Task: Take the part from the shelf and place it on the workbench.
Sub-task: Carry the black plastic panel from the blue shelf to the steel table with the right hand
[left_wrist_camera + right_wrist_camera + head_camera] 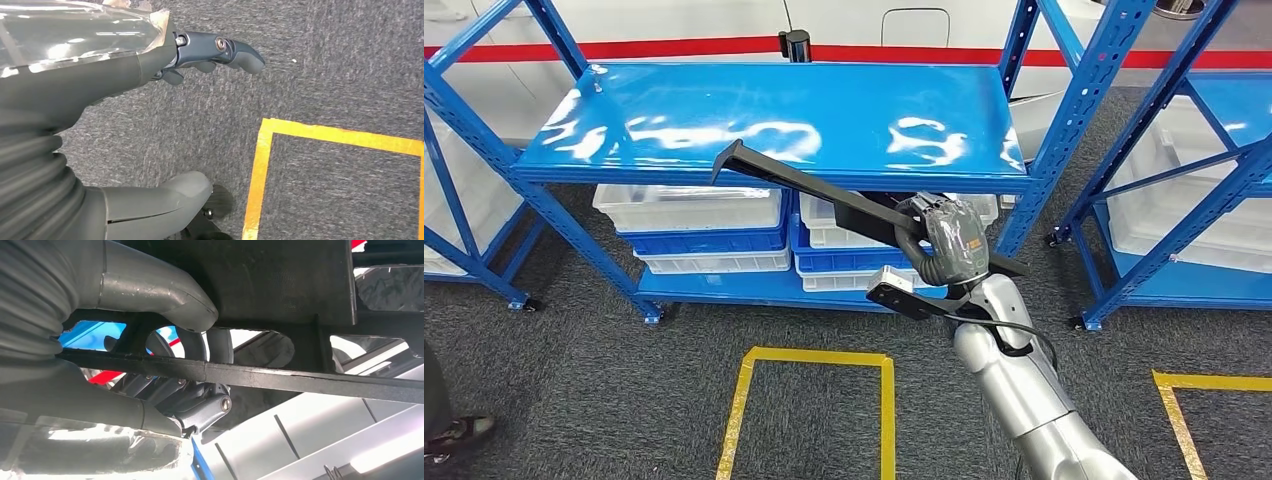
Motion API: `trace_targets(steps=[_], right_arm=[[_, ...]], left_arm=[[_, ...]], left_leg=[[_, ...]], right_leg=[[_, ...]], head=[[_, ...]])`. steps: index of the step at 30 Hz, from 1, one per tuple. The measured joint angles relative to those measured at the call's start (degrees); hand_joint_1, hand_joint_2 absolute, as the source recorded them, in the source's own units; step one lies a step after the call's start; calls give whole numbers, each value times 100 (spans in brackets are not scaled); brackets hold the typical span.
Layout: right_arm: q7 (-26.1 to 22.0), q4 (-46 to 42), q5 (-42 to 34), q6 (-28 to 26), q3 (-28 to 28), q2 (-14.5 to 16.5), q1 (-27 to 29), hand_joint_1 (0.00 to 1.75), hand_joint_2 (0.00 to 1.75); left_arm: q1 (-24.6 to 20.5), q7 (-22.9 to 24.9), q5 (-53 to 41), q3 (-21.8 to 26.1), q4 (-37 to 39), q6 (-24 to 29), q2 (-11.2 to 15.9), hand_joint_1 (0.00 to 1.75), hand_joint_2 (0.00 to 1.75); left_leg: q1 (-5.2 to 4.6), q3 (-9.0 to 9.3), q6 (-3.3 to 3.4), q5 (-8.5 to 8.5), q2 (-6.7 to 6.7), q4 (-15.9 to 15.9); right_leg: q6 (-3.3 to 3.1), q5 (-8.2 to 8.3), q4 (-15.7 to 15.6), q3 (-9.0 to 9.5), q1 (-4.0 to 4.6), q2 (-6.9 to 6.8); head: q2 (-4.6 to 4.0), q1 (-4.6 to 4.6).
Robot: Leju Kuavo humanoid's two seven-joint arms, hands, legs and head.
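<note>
The right hand [944,245] has the part [824,195] clamped, thumb on one side and fingers curled through an opening in its frame, and the right wrist view shows that wrap plainly around a thin black bar. The part is 1 long, black, flat piece, held in the air just in front of the shelf [784,125], its hooked far end over the shelf's top deck near the front edge and not clearly touching it; the other end pokes past the hand toward the floor. It looks rigid and fairly light, plastic or thin metal I'd guess, but that length gives it leverage: gripped this near 1 end, the far tip could swing or clip an upright on the turn. A hold nearer the middle would balance better. The left hand [150,60] hangs over the carpet, holding nothing, fingers loosely curled with a gap to the thumb. Under the top deck I count 4 white bins [689,210] in 2 stacks. No workbench is visible, so the placing is not yet done.
</note>
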Motion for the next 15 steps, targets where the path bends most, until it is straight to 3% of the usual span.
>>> trace_targets(steps=[1,2,3,6,7,11,13,15], right_arm=[[16,1,13,-4,-1,0,0,168,175],[29,1,21,-7,-4,-1,0,168,175],[37,1,25,-8,-10,-2,-1,168,175],[50,-1,22,-11,-57,-13,-38,168,175],[55,-1,17,-15,-78,-19,-65,168,175],[71,-3,-8,-37,-127,-49,-114,168,175],[85,-5,-18,-58,-153,-79,-113,168,175],[104,-5,-19,-79,-170,-105,-90,168,175]], left_arm=[[1,0,-3,0,0,-1,0,0,175],[2,0,-7,0,0,-1,0,0,175],[3,0,-14,0,0,-1,0,0,175],[-5,-1,-32,1,0,-1,14,0,175],[-9,-4,-36,1,0,2,21,0,175],[-11,-6,-70,0,0,0,25,0,175],[-16,0,-90,1,-1,-1,19,0,175],[-16,13,-101,2,-1,-5,10,0,175]], left_leg=[[7,-110,-8,-140,-1,319],[11,-114,0,-169,-3,427],[10,1,23,-99,-7,302],[-28,759,183,288,-35,-873],[-54,915,234,345,-38,-1136],[-90,978,336,484,-15,-1382],[-61,981,381,619,9,-1523],[-56,923,402,688,23,-1556]], right_leg=[[-13,24,1,-35,13,-1],[-14,48,2,-66,24,0],[-11,69,2,-89,37,2],[21,121,-2,-114,75,8],[38,137,-6,-120,78,4],[166,198,-44,-162,97,-13],[155,1,261,-328,120,-17],[107,-383,1005,-637,100,-19]], head=[[-1,-1],[-1,-1],[-1,-1],[-1,3],[0,3],[-1,-6],[-1,7],[0,16]])
